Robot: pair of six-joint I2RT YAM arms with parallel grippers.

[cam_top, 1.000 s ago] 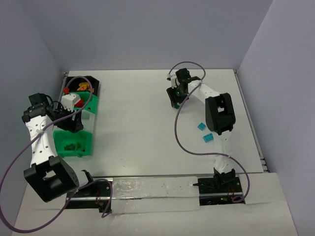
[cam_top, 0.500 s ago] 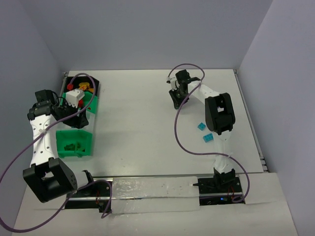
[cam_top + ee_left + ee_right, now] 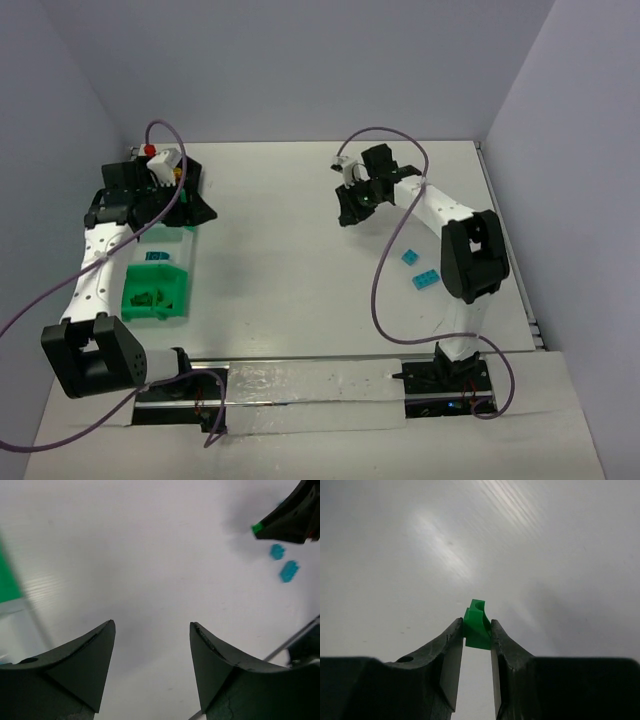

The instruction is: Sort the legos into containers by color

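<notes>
Green lego pinched between right fingers, left fingers apart

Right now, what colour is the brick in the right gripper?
Green; the right wrist view shows the brick in the right gripper best.

The left arm and right arm are white, black-jointed, with purple cables.
</notes>
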